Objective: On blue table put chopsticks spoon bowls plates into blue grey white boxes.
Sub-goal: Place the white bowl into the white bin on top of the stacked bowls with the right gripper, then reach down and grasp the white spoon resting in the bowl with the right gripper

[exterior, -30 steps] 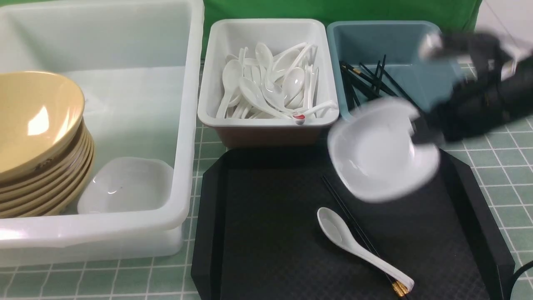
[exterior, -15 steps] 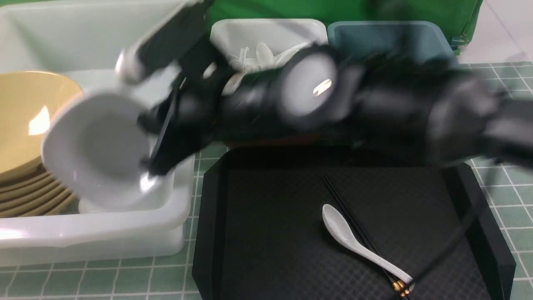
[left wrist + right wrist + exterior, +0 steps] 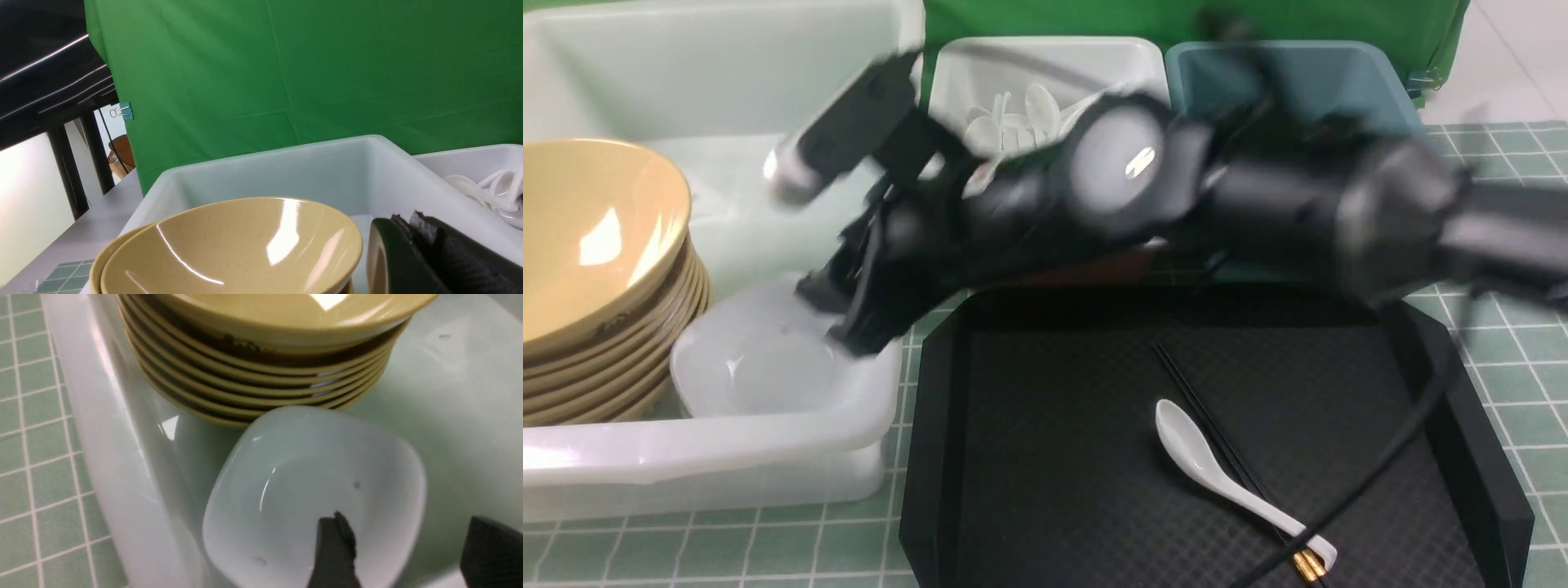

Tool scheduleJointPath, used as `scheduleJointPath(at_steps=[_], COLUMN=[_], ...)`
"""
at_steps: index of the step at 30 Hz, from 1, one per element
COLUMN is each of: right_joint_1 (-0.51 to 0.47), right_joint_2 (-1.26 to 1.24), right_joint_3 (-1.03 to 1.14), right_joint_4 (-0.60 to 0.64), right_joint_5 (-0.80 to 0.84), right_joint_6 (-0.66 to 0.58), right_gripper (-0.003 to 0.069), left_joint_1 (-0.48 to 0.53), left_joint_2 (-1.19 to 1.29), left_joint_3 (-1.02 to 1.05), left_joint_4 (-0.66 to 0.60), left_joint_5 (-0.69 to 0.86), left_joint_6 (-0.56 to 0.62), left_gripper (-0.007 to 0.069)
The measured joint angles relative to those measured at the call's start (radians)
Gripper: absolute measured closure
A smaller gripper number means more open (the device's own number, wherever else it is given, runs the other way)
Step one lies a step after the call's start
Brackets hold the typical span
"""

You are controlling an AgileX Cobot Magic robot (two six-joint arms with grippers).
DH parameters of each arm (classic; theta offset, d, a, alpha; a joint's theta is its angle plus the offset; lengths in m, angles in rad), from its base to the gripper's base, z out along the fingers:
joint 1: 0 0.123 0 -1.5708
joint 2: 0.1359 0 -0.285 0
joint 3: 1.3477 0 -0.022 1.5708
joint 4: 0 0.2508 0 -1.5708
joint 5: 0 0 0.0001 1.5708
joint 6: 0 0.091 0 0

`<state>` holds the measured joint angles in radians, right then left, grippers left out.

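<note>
Right wrist view: right gripper (image 3: 404, 526), jaws spread astride plate (image 3: 302, 486) rim, lower right; bowls (image 3: 265, 359) stacked top centre; left wrist view: left gripper (image 3: 408, 232), jaws pressed together.

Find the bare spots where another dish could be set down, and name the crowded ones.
Free: on the black tray, the half between its left wall and the spoon with the chopsticks; in the large white box, the floor behind the plate. Crowded: that box's near corner, bowls beside plate, and the small white box, piled with spoons.
</note>
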<state>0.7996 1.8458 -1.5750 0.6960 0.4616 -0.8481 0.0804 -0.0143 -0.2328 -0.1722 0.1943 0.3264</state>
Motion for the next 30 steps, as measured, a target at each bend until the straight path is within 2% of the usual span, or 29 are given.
scheduleJointPath(at_steps=[1,3,5,6,7,8,10,11,13,14,19,26,29,30], right_joint_1=[-0.052,-0.093,-0.159,-0.223,-0.256,-0.256,-0.334,-0.355,-0.37,-0.37,-0.324,-0.238,-0.21,-0.21], right_joint_2=[-0.073,-0.113,-0.179,-0.215,-0.223,-0.224,-0.228,-0.226,-0.221,-0.217,-0.213,-0.208,-0.169,-0.166], right_joint_3=[-0.005,-0.008,-0.009,0.004,0.02,0.026,0.135,0.199,0.297,0.423,0.629,0.665,0.665,0.665], right_joint_4=[-0.052,-0.109,-0.227,-0.363,-0.433,-0.433,-0.542,-0.558,-0.564,-0.554,-0.523,-0.517,-0.513,-0.513], right_joint_5=[0.097,0.169,0.29,0.419,0.482,0.482,0.573,0.576,0.553,0.493,0.241,0.099,0.064,0.064], right_joint_6=[0.049,0.106,0.225,0.361,0.416,0.428,0.529,0.548,0.562,0.567,0.564,0.513,0.453,0.453], right_gripper=[0.0181,0.0178,0.0177,0.0178,0.0178,0.0178,0.0178,0.0177,0.0177,0.0177,0.0177,0.0193,0.0251,0.0251], left_joint_1=[0.0,0.0,0.0,0.0,0.0,0.0,0.0,0.0,0.0,0.0,0.0,0.0,0.0,0.0], left_joint_2=[0.0,0.0,0.0,0.0,0.0,0.0,0.0,0.0,0.0,0.0,0.0,0.0,0.0,0.0], left_joint_3=[0.003,0.006,0.01,0.016,0.019,0.02,0.022,0.023,0.025,0.027,0.028,0.028,0.028,0.028], left_joint_4=[0.0,0.0,0.0,0.0,0.0,0.0,0.0,0.0,0.0,0.0,0.0,0.0,0.0,0.0], left_joint_5=[-0.007,-0.011,-0.018,-0.029,-0.034,-0.036,-0.043,-0.044,-0.047,-0.048,-0.05,-0.051,-0.051,-0.051], left_joint_6=[0.0,0.0,-0.001,-0.001,-0.001,-0.001,-0.001,-0.001,-0.001,-0.002,-0.003,-0.002,-0.002,-0.002], left_gripper=[0.062,0.062,0.062,0.062,0.062,0.062,0.062,0.062,0.062,0.062,0.062,0.062,0.062,0.062])
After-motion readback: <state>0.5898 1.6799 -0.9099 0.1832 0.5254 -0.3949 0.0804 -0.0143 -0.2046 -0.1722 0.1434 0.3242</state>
